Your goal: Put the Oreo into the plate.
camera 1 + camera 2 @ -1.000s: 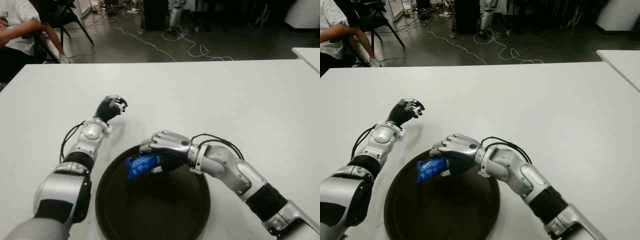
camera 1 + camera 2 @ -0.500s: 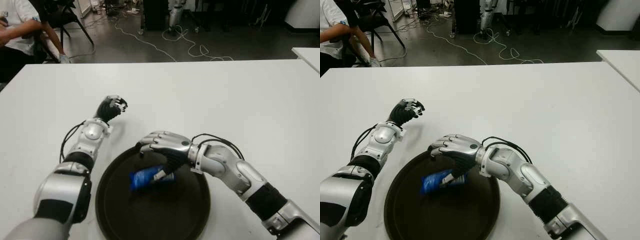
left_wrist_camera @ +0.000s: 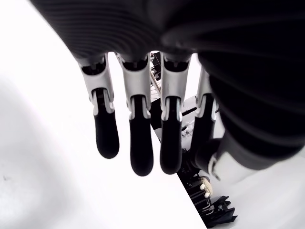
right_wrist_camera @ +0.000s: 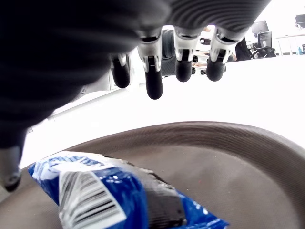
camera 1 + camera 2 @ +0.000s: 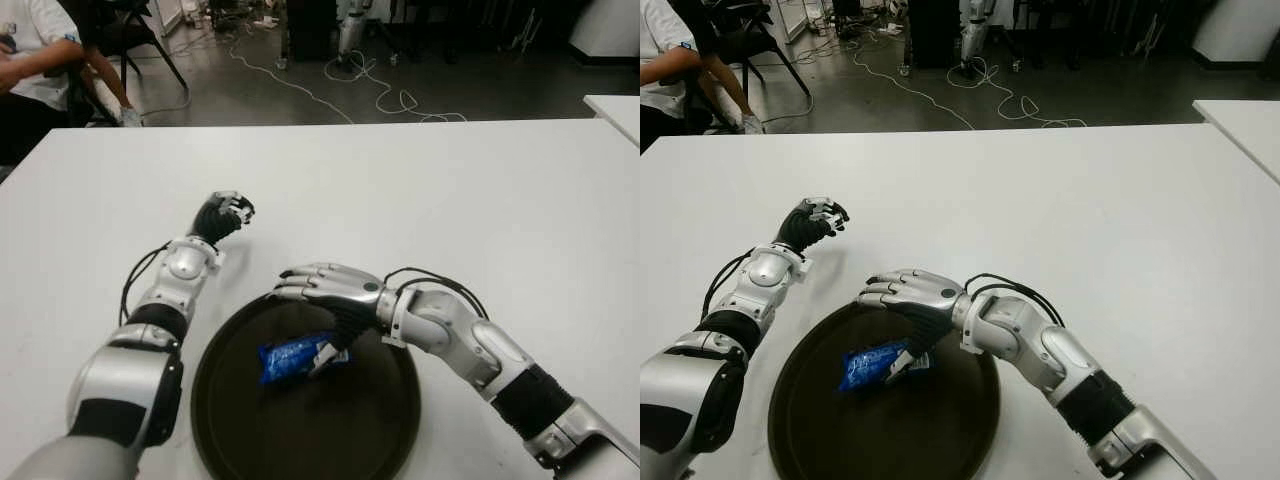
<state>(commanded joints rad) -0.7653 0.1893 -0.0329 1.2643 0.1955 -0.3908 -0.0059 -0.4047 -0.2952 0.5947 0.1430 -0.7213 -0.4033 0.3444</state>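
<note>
One Oreo pack [image 5: 292,358] lies in the plate [image 5: 230,420] — right hand [image 5: 322,290] spread empty above it, left hand [image 5: 222,214] curled, holding nothing.

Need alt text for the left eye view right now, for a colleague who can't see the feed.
A blue Oreo packet lies inside the dark round plate on a white table. The right hand hovers just above it with fingers spread. The left hand shows curled, beyond the plate's left side.

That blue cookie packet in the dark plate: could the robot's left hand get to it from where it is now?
Probably, but not freely. The cookie packet lies in the plate, and the open right hand hovers right over it. The left hand shows on the table beyond the plate's rim, holding nothing.
</note>
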